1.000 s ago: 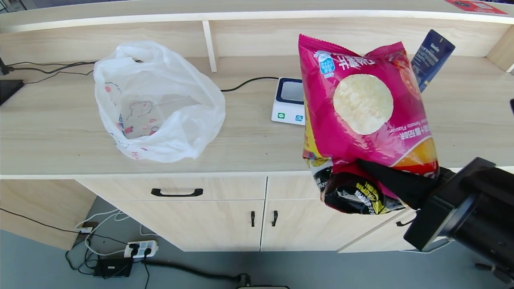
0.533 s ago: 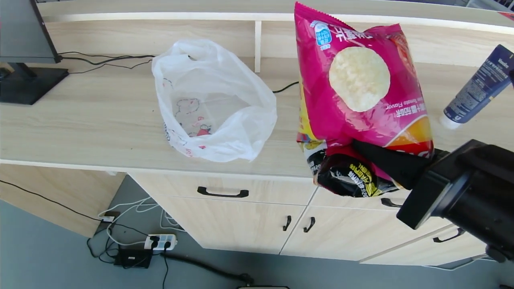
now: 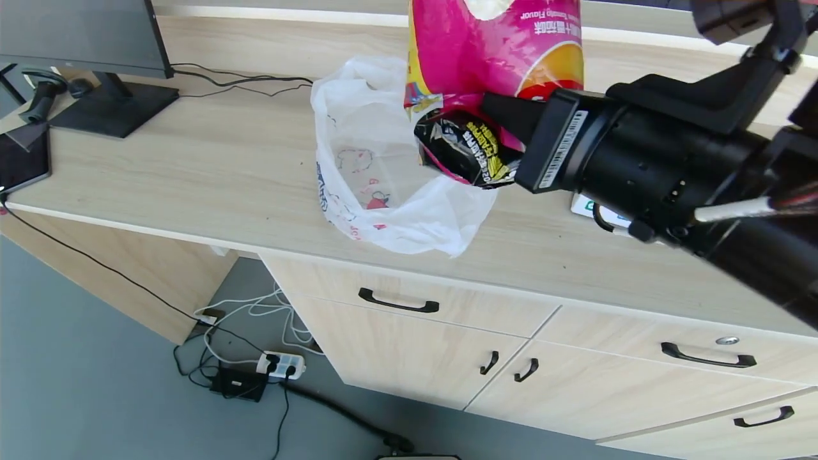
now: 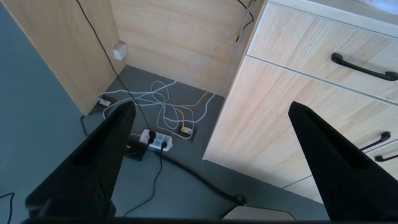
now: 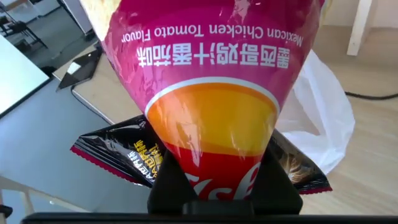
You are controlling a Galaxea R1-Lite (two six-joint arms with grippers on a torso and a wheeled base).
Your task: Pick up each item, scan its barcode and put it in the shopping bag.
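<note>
the right gripper, clamped on the pink chip bag's lower seam, holds it above the open shopping bag on the counter; the drop looks yet to come. the left gripper gapes wide, empty.

Light wood counter runs across the frame. On it: 1 white shopping bag standing open at centre, 1 monitor on a black base at upper left, dark cables beside that base, 1 dark tablet at the left edge. 1 white device lies centre right, mostly hidden.
</note>
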